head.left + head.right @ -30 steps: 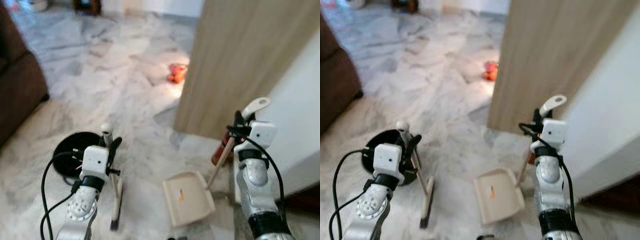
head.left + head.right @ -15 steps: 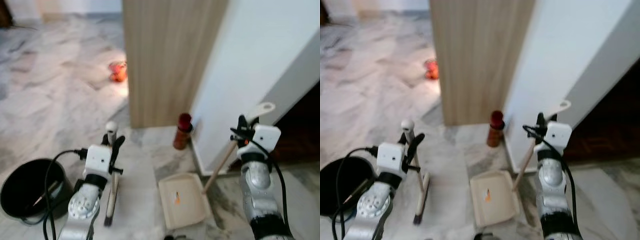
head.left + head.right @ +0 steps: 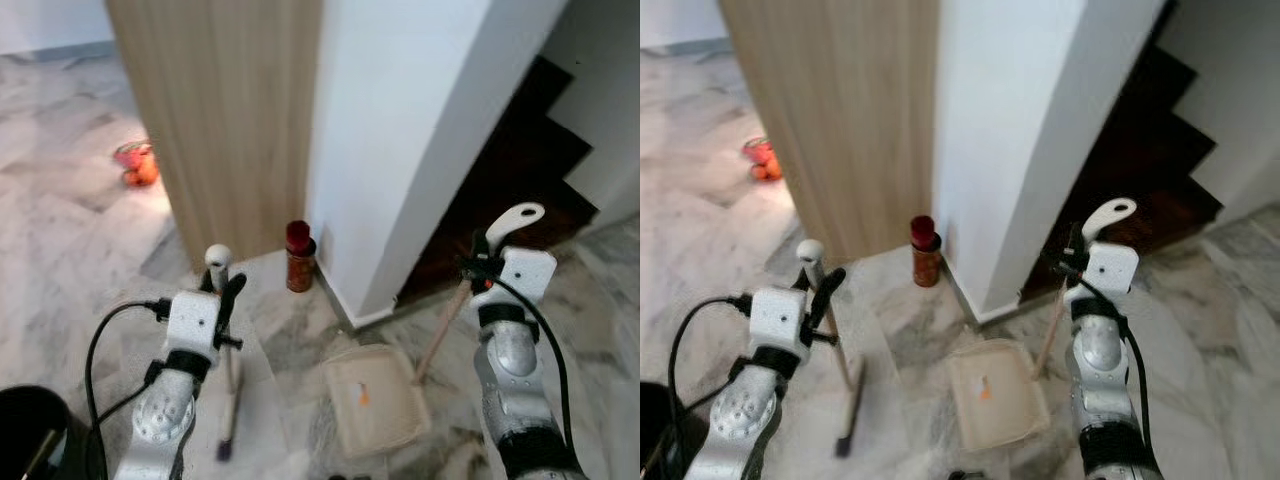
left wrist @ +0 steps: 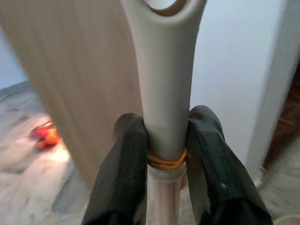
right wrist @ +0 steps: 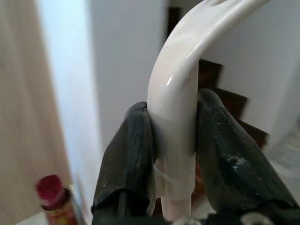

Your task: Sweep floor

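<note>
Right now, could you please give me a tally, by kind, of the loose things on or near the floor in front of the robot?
Brooms: 1, the broom in the left gripper
Dustpans: 1, the dustpan held by the right gripper
Red canisters: 1, the canister by the wall
Black bins: 1, the bin
Orange items: 2, the orange item, too blurred to identify, and the scrap in the dustpan
Total: 6

The short broom with a pale wooden stick and a white rounded handle top (image 3: pixel 217 256) stands almost upright, its dark brush head (image 3: pixel 227 437) on the grey marble floor (image 3: pixel 80 260). The beige plastic dustpan (image 3: pixel 375 398) lies flat on the floor beside it, a small orange scrap (image 3: pixel 364 398) inside, and its long stick with the white loop handle (image 3: pixel 514 221) leans up to the right.
</note>
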{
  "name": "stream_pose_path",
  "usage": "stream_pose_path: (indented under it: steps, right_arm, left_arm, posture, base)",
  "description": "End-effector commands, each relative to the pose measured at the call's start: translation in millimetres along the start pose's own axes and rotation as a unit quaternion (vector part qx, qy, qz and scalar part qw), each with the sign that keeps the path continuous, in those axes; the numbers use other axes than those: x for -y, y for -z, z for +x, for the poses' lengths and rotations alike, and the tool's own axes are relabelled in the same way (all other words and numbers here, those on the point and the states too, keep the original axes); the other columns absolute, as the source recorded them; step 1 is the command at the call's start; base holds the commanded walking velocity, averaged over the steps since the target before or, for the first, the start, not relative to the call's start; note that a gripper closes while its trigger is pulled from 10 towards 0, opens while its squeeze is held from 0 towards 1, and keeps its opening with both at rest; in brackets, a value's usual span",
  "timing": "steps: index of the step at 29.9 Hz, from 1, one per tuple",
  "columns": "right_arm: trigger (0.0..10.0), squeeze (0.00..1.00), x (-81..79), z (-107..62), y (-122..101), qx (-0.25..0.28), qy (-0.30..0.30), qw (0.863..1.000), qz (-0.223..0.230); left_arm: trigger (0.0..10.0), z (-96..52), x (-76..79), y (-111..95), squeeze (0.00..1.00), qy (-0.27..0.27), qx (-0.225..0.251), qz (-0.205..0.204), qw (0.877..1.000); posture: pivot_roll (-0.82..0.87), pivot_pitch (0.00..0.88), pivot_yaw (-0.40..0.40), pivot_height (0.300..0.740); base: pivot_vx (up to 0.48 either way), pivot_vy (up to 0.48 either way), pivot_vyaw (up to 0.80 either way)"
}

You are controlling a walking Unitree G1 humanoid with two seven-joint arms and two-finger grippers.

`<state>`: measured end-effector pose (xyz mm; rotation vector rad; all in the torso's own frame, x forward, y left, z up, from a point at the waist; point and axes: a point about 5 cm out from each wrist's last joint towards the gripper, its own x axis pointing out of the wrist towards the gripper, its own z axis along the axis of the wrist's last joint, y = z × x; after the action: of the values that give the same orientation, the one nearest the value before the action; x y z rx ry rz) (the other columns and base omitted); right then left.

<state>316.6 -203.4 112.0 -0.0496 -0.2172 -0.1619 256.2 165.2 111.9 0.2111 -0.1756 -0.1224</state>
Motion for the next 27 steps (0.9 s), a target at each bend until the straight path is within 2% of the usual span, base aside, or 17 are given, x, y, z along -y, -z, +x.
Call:
stream_pose_path:
  steps: [1,18,27]
  right_arm:
    - [10.0,0.00,3.4,0.8,-5,0.016,0.010,1.000,0.004]
    - [10.0,0.00,-15.2,-4.8,-6,0.025,0.003,1.000,0.010]
    - [10.0,0.00,-11.1,-4.6,-7,0.024,0.008,1.000,0.005]
  left_arm:
    - [10.0,4.5,2.5,-6,0.00,0.008,0.019,0.008,1.000]
    - [10.0,19.9,-4.4,-9,0.00,0.024,0.027,0.016,0.999]
    - [10.0,20.6,-2.1,-9,0.00,0.021,0.029,0.013,0.999]
  posture:
    - [0.07,0.092,-0.035,0.740]
    - [0.06,0.035,0.024,0.740]
    - [0.05,0.063,0.010,0.740]
  base:
    - [0.000,0.000,-0.78]
    - [0.000,0.000,-0.78]
    - [0.000,0.000,-0.77]
